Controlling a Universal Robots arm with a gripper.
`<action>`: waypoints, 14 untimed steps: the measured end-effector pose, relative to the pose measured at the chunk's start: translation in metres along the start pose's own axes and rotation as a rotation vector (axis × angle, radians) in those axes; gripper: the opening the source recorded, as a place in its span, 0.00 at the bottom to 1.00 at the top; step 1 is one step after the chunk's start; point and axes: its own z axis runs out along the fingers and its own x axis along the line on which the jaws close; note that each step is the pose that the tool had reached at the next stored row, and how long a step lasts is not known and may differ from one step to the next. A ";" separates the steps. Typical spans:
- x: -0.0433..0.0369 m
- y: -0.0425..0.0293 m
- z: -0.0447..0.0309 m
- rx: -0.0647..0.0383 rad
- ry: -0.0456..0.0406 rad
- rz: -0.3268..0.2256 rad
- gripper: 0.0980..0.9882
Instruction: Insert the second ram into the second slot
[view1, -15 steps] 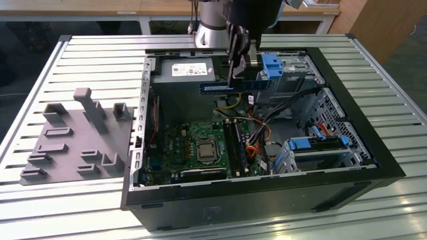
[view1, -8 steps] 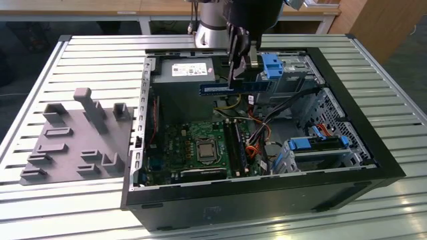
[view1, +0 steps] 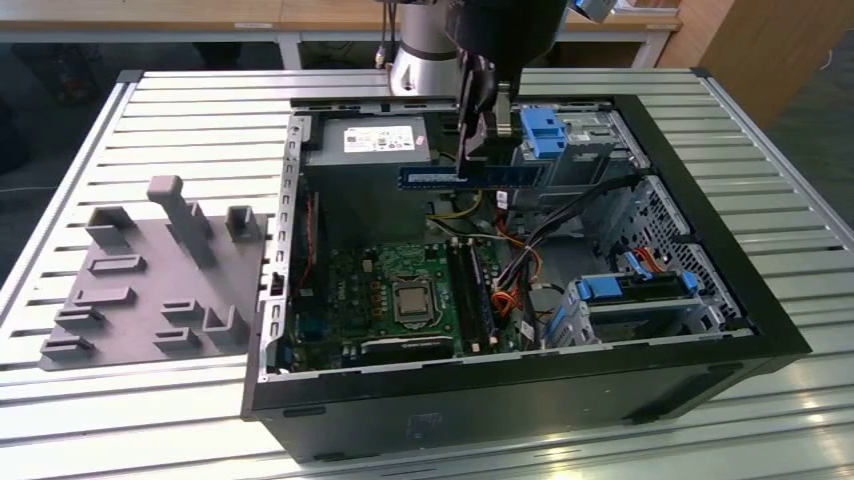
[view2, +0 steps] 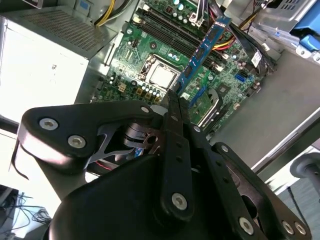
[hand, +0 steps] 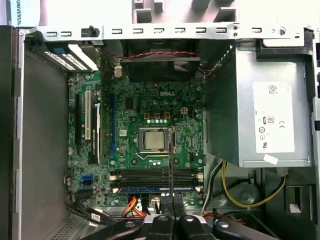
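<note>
Your second ram (view1: 470, 176) hangs level in the air above the open computer case (view1: 727, 270), pinched from above by the end effector (view1: 483, 150), whose fingers are closed on it. Below it lies the green motherboard (view1: 400, 290). The case stands on the slatted surface (view1: 187, 110).

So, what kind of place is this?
Probably a robotics lab or workshop: an open PC case sits on a slotted metal table, a grey fixture stands beside it, and the gripper holds a ram above the case.
</note>
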 end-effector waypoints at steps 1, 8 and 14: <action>0.0000 0.0000 0.0000 0.000 -0.0001 0.005 0.02; 0.0000 0.0000 0.0000 0.000 -0.0018 0.046 0.02; 0.0000 0.0000 0.0001 0.000 -0.0029 0.075 0.02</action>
